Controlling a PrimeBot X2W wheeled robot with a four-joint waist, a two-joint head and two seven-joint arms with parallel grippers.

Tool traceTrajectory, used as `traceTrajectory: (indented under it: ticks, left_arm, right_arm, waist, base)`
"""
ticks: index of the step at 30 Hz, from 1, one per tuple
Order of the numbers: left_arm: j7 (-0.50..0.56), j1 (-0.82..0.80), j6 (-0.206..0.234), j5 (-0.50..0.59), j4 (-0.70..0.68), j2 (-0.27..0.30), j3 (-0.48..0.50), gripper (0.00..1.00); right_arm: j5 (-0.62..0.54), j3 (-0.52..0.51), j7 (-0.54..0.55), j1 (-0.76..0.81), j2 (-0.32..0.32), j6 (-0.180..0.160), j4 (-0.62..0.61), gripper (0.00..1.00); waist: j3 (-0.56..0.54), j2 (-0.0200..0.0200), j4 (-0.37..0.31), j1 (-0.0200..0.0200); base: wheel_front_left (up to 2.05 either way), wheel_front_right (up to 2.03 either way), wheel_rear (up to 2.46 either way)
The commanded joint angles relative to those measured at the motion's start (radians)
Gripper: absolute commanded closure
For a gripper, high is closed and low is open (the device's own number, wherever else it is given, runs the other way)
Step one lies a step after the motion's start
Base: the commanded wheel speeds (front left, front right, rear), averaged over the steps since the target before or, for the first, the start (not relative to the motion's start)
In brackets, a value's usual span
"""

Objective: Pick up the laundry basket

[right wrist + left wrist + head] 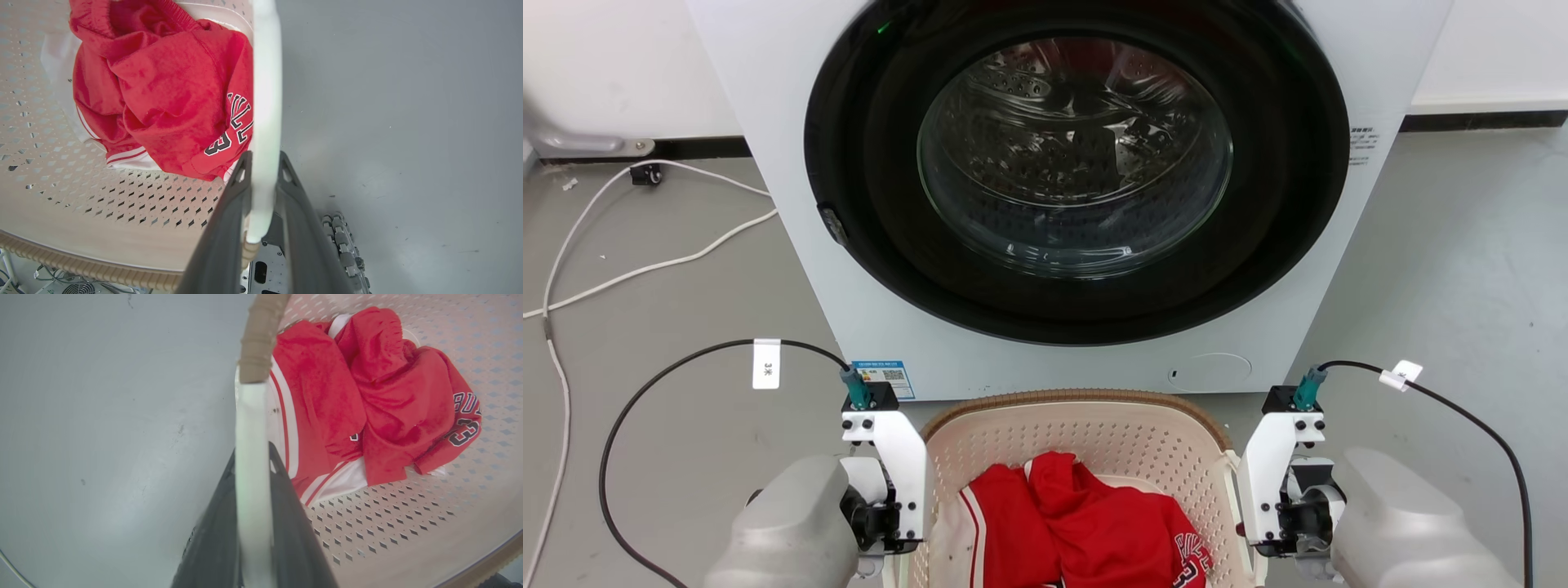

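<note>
Now: left gripper (253, 453) is clamping left handle (250, 416) between its fingers; right gripper (263, 157) is clamping right handle (267, 81). So laundry basket (1094, 433) grasped; lifting seemingly remaining.

White paper tag (766, 364) on black cable (670, 367): "3米". Red fabric jersey with white trim (408, 396): "BU", "3". Blue sticker (883, 377), white washing machine (768, 82): illegible.

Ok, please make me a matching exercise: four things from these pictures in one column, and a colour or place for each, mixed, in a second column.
Column A
1. laundry basket
2. jersey
3. washing machine
4. white cable

Column B
a. lies on the grey floor
b. cream walls, brown rim
c. red, inside the basket
d. large and white, behind the basket

Pairs: 1-b, 2-c, 3-d, 4-a
</note>
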Motion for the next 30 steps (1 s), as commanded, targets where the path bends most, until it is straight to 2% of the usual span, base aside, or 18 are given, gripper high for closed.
traceTrajectory:
  ticks: [1,12,30]
  left_arm:
    - [0.004,0.009,-0.014,-0.015,-0.018,-0.039,-0.004,1.0]
    - [0.019,0.017,-0.014,-0.047,-0.013,-0.059,-0.024,1.0]
    - [-0.004,0.01,-0.014,-0.077,0.002,-0.061,-0.052,1.0]
  right_arm:
    - [0.009,0.001,0.003,0.005,0.034,0.013,-0.014,1.0]
    - [0.011,-0.013,0.013,0.014,0.033,0.013,-0.013,1.0]
    - [-0.009,-0.037,0.028,0.019,0.03,0.014,-0.012,1.0]
  waist:
    - [-0.004,0.0,0.002,0.0001]
    - [-0.015,0.0,0.013,0.0001]
    - [-0.011,0.0,0.007,0.0001]
  base:
    - [0.0,0.0,0.0]
    - [0.0,0.0,0.0]
    - [0.0,0.0,0.0]
